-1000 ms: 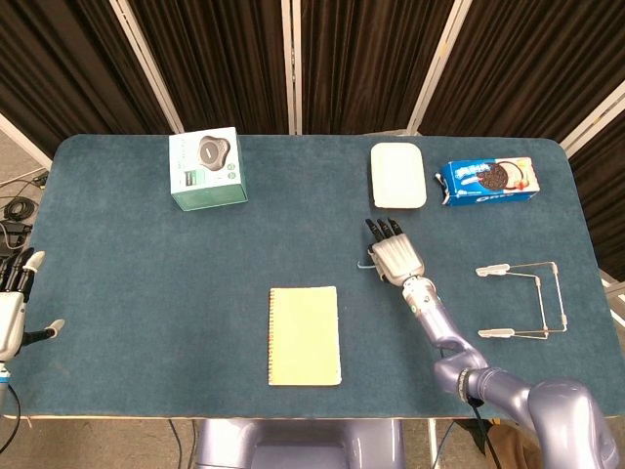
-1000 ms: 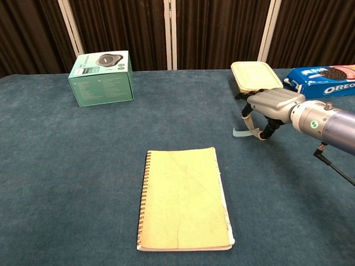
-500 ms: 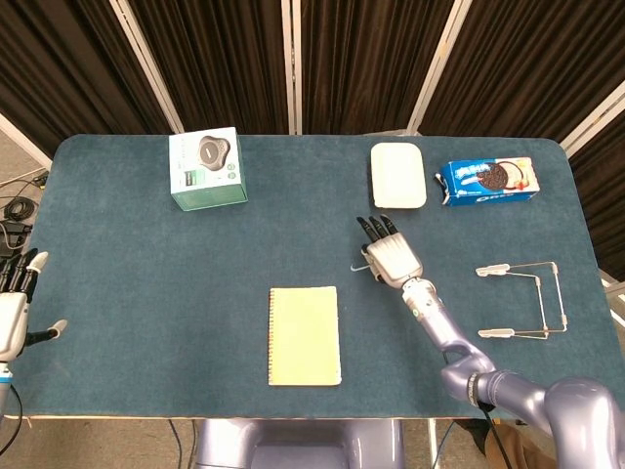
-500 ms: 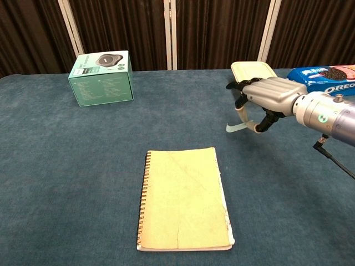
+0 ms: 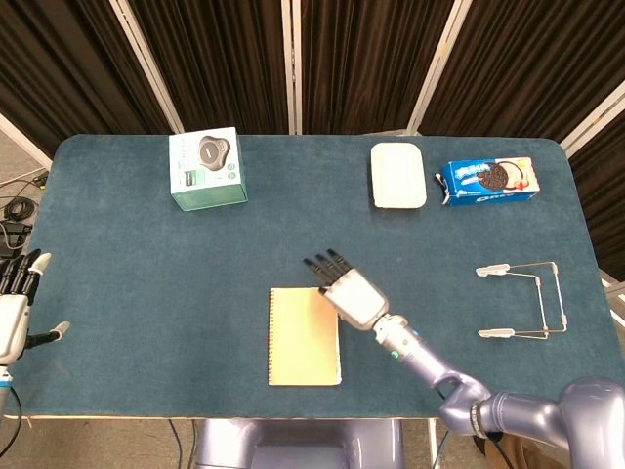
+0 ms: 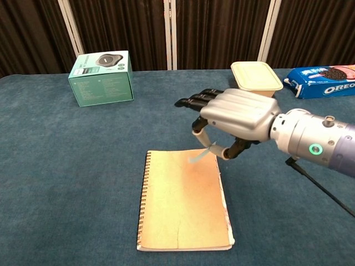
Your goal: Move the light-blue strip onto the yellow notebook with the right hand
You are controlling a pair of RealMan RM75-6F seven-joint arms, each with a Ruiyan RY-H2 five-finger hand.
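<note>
- While held aloft, light-blue strip (image 6: 201, 153) pinched under right hand (image 6: 236, 113), between thumb and a finger; remaining fingers extended and spread toward 10 o'clock in chest view.
- Hangs from the pinch with free end drooping toward 8 o'clock, just above the far right corner of yellow notebook (image 6: 180, 202); contact with the cover not confirmable, appears apart.
- Hidden beneath right hand (image 5: 350, 294) in head view; palm faces down, fingertips over the notebook's top right corner (image 5: 304, 335).
- Long axis of strip runs roughly 2 to 8 o'clock in chest view; long axis of notebook runs 12 to 6 o'clock, spiral binding on the 9 o'clock edge.
- Bulk of open cover lies toward 7 o'clock from the pinch; judged to need a short carry that way, then descent and release, to avoid the strip landing across the right edge.
- Right forearm enters from 4 o'clock, low over blue table cloth (image 5: 146, 264).
- Left hand (image 5: 14, 313) at table's 9 o'clock edge, fingers apart, holding nothing, well apart from both task items; right hand plainly the nearer.
</note>
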